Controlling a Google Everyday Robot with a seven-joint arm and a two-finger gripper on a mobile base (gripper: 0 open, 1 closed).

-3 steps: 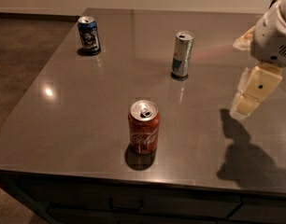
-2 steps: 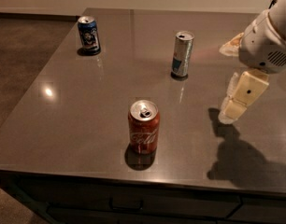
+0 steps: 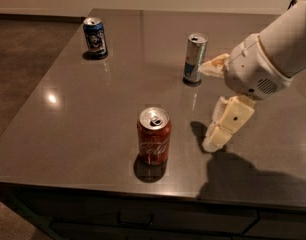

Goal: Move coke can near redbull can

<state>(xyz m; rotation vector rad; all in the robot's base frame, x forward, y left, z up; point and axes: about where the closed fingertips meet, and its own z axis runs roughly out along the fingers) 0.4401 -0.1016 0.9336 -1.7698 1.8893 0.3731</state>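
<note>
The dark surface [image 3: 68, 134] is carrying three cans, all standing upright and well apart from one another. The white arm [image 3: 288, 39] is reaching in from the right edge. Compared with a second ago it is sitting noticeably further left and lower over the surface, with its shadow falling on the near right part. The pincer [image 3: 208, 106] is hanging at the arm's end with its jaws spread wide and holding nothing. The lower finger [image 3: 227, 124] is pointing down toward the surface just right of the coke can, while the upper one is lying close beside the redbull can, apparently not touching it, though this view is not settling that. The coke can [image 3: 153, 136] is standing near the front edge, unmoved across the last second, its opened top facing up. The redbull can [image 3: 195, 58] is standing further back and a little to the right, also unmoved. The blue can [image 3: 95, 37] is sitting toward the far left corner, outside the work. Reading: the approach is closing on the coke can from its right side, the grasp is not yet made, and the transport is wholly outstanding. Judgement: the pincer is needing to drop and centre around the coke can before closing. The upper finger is passing near enough to the redbull can that a nudge is looking like the main risk.
</note>
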